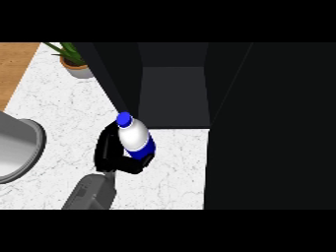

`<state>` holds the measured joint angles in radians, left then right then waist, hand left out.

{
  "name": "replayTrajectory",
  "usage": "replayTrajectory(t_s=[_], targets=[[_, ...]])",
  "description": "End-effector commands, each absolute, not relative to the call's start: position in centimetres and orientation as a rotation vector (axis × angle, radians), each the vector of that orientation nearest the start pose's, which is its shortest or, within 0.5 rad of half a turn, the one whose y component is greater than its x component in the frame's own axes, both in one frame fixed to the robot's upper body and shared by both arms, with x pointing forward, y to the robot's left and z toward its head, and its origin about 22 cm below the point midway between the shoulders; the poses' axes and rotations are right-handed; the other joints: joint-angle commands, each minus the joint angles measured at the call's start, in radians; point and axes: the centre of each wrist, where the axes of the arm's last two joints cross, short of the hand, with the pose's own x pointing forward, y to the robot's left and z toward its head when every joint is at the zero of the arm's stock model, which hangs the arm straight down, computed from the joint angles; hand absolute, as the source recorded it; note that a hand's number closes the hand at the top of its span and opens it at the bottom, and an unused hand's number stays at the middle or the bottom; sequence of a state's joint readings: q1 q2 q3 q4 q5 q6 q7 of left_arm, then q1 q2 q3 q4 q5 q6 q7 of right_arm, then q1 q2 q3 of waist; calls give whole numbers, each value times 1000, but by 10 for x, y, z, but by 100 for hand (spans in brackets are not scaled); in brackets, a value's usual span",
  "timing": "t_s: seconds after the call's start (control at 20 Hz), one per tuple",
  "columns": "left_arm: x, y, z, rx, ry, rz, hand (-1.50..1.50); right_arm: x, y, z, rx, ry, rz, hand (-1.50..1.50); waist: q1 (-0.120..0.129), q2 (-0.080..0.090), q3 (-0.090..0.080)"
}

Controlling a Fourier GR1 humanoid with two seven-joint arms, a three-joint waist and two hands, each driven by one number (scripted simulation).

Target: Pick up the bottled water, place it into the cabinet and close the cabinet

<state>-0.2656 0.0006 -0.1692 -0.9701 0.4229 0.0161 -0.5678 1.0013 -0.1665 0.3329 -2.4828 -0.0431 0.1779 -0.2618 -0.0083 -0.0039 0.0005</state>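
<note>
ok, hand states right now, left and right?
Left hand: fingers curled round the white plastic water bottle with the blue cap.
Right hand: not in view.

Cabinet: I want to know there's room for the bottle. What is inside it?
Only the cabinet's dark grey floor and back wall show, nothing on them. The black panel at right hides the rest. The left hand holds the bottled water before it.

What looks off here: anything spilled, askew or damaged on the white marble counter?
Nothing spilled or broken. The white plastic bottle with blue cap and label is tilted, cap leaning up-left, but only because the black left hand curls round it by the dark open cabinet. The small potted green plant stands upright.
</note>
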Motion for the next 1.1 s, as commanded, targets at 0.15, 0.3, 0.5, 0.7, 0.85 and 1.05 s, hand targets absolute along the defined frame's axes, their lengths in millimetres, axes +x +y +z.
replayTrajectory(t_s=[0.15,0.3,0.5,0.7,0.85,1.05], targets=[[315,118,-20,-242,-1774,124,150,28,-224,116,181,-1836,31,-150,-14,0,-1],[310,95,-13,-222,-1779,93,150,34,-235,130,176,-1838,52,-150,-7,5,-1],[339,77,10,-169,-1756,64,150,33,-240,108,163,-1825,45,-150,-21,4,0],[361,78,11,-90,-1725,18,150,30,-242,121,173,-1841,51,-150,-26,7,-1],[369,56,31,-5,-1725,38,150,38,-244,121,187,-1845,76,-150,-44,14,-1],[400,64,49,-7,-1675,71,150,37,-249,116,159,-1841,83,-150,-42,14,-1]])
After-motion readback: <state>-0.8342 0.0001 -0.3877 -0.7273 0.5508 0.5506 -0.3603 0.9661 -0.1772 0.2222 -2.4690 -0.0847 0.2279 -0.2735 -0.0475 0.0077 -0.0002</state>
